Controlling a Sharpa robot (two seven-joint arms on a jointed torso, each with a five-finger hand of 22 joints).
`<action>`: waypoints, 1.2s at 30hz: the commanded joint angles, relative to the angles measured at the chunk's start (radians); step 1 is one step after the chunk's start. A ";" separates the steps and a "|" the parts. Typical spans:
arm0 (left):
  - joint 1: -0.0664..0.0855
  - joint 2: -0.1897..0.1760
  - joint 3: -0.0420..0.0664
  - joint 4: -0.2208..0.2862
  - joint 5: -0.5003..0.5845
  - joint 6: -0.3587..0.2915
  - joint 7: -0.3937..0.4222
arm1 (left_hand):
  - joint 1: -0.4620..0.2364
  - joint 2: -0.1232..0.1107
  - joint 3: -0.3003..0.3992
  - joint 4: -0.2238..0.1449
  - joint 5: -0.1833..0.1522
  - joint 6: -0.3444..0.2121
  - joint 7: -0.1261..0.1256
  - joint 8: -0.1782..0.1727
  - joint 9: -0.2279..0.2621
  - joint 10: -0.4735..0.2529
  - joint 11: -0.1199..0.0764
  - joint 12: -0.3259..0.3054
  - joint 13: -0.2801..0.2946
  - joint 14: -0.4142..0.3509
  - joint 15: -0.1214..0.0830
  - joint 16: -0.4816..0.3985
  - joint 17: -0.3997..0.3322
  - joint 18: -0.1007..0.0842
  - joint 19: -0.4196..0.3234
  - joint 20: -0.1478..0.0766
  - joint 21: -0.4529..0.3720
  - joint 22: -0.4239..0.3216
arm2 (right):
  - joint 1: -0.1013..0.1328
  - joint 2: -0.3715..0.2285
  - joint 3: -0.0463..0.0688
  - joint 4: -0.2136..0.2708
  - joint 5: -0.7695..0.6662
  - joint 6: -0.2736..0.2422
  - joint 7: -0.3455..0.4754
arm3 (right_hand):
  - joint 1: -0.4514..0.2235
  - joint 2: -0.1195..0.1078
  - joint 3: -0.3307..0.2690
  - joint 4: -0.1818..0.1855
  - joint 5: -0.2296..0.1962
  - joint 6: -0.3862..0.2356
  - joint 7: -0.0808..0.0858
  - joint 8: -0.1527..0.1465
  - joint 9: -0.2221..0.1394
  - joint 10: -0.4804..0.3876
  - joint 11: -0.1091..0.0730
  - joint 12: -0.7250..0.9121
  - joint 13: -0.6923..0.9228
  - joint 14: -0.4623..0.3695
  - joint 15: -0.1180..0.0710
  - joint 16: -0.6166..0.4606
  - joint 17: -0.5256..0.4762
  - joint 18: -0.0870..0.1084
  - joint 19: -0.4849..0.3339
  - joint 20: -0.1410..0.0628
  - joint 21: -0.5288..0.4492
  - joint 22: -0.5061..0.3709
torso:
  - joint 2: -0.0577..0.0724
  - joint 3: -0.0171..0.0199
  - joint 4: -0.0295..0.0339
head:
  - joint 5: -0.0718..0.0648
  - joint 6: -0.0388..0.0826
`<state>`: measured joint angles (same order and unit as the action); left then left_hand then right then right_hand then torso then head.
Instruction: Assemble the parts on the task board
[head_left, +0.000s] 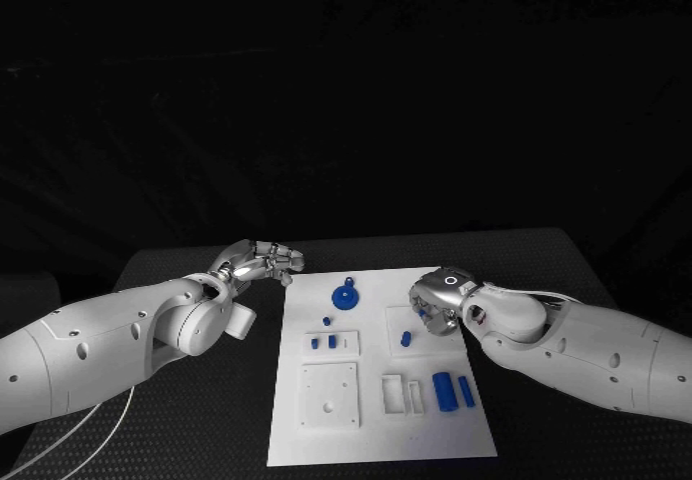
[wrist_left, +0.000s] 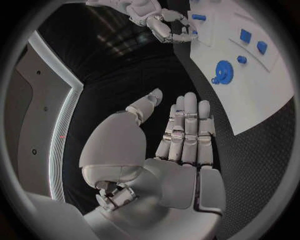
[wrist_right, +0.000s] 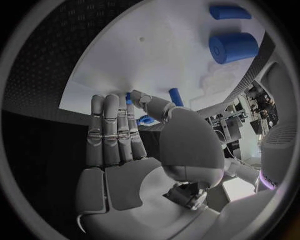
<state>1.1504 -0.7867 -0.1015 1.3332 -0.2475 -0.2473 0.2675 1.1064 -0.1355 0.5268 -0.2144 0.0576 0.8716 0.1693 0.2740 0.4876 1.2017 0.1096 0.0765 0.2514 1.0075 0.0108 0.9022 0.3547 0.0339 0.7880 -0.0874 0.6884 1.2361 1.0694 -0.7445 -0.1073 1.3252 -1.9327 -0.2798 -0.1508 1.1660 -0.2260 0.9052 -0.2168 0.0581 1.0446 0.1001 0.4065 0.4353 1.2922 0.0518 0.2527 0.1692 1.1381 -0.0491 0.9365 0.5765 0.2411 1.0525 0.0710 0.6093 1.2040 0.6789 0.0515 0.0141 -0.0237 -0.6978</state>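
Right hand over the white board

Task board (head_left: 378, 420) flat on the black table (head_left: 173, 430), white, no lettering or brand mark readable anywhere on it. Blue gear (head_left: 345, 295) lying near the far end; small blue blocks (head_left: 323, 342) standing further in, a blue cylinder (head_left: 446, 390) and a slimmer blue peg (head_left: 466, 392) side by side near the right edge. Left hand (head_left: 261, 262) just beside the board's far left corner, off the plate, fingers extended together and the thumb apart in its wrist view, nothing held. Right hand (head_left: 437, 303) above the board's right side, fingers likewise straight, a small blue piece (head_left: 405, 339) between its thumb and fingertips. Part of the board under the right hand hidden; blue bits (wrist_right: 146, 120) behind its fingertips too covered to identify. White recessed squares hard to make out in detail.
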 joint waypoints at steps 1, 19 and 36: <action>0.002 0.001 0.001 0.003 0.008 0.013 0.012 | -0.010 0.003 -0.002 -0.002 0.003 -0.004 0.001 0.005 0.001 -0.006 0.003 -0.001 -0.001 0.008 0.002 -0.006 0.000 0.005 0.002 0.002 -0.006 -0.001 | -0.018 0.005 -0.013 -0.004 -0.065 0.028 -0.016 | 0.006 0.001 0.005 -0.004 -0.006 0.010 -0.002 0.004 0.001 0.010 0.000 -0.004 0.003 0.010 0.001 0.008 0.006 0.021 0.011 0.000 0.008 0.002 | 0.000 -0.0004 0.0011 | -0.002 -0.001; 0.002 0.003 0.001 -0.001 0.008 0.015 0.011 | -0.011 0.004 -0.003 -0.003 0.003 -0.005 0.001 0.005 0.000 -0.008 0.004 -0.002 -0.002 0.009 0.002 -0.010 0.001 0.005 0.003 0.002 -0.008 -0.001 | -0.021 0.005 -0.016 0.010 -0.073 0.003 -0.018 | -0.002 -0.016 0.031 -0.001 0.006 0.035 -0.010 0.003 0.001 0.034 -0.009 -0.010 0.025 0.028 -0.009 0.010 0.031 0.021 0.032 -0.010 0.021 0.010 | 0.000 -0.0007 0.0008 | -0.006 -0.003; 0.002 0.006 0.001 -0.012 0.008 0.015 0.009 | -0.012 0.004 -0.003 -0.004 0.004 -0.006 0.001 0.005 0.000 -0.009 0.004 -0.002 -0.002 0.010 0.003 -0.012 0.001 0.005 0.003 0.002 -0.009 -0.001 | -0.012 -0.016 0.007 0.043 -0.068 -0.010 -0.022 | -0.008 -0.017 0.036 -0.004 0.009 0.042 -0.013 0.002 0.002 0.040 -0.011 -0.013 0.032 0.031 -0.012 0.009 0.040 0.021 0.037 -0.013 0.025 0.013 | -0.001 -0.0009 0.0003 | -0.003 -0.002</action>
<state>1.1505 -0.7830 -0.1015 1.3210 -0.2464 -0.2452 0.2669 1.1024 -0.1315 0.5268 -0.2144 0.0577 0.8716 0.1693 0.2740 0.4875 1.1966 0.1121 0.0765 0.2506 1.0112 0.0145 0.8944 0.3548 0.0220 0.7881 -0.0872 0.6848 1.2362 1.0546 -0.7598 -0.1036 1.3595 -1.9988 -0.3078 -0.1912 1.1635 -0.2374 0.9343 -0.2208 0.0630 1.0804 0.0857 0.4056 0.4356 1.3260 0.0391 0.2417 0.1989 1.1651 -0.0550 0.9443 0.6151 0.2492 1.0829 0.0588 0.6275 1.2155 0.6784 0.0511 0.0145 -0.0264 -0.6996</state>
